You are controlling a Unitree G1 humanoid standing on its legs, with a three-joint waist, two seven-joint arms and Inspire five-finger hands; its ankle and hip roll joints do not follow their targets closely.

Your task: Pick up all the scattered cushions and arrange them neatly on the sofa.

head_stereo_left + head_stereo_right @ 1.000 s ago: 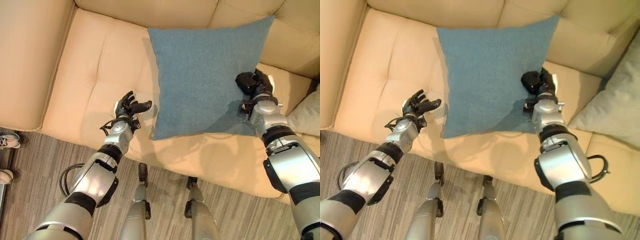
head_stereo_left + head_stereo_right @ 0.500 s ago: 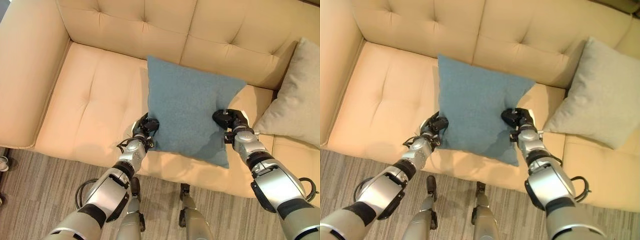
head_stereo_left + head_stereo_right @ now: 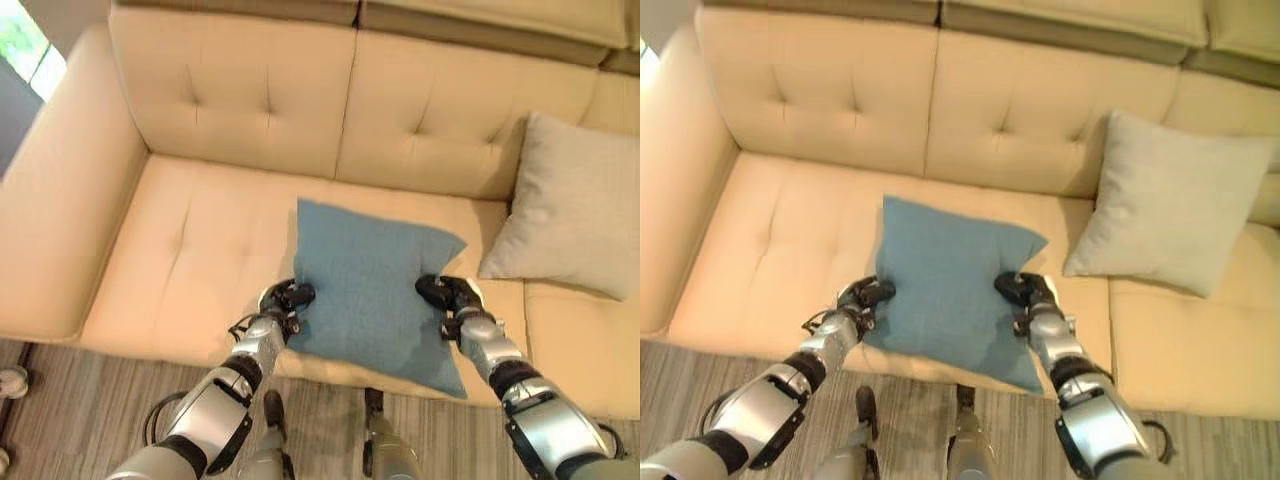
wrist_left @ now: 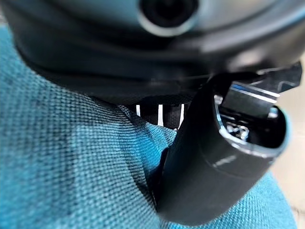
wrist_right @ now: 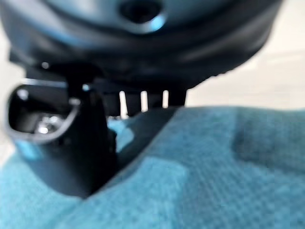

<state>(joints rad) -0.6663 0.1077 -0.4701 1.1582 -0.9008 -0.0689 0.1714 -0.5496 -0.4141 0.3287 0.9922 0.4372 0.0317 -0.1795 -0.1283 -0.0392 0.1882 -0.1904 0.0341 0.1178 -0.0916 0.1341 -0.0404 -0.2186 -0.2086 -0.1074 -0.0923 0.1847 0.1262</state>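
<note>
The blue cushion (image 3: 372,292) lies at the centre of the frame, on the seat of the cream sofa (image 3: 200,240), held at its two side edges. The left hand (image 3: 287,298) and right hand (image 3: 444,293) each pinch its fabric, thumb curled against fingers (image 4: 159,112) in the wrist views. A grey cushion (image 3: 570,205) at right already leans on the backrest. Judging by this, the blue one remains to be propped upright and released.

The blue cushion (image 3: 370,290) hides part of each hand's fingers where they grip its edges. At 3 o'clock, the picture's edge cuts off the grey cushion (image 3: 575,205).
</note>
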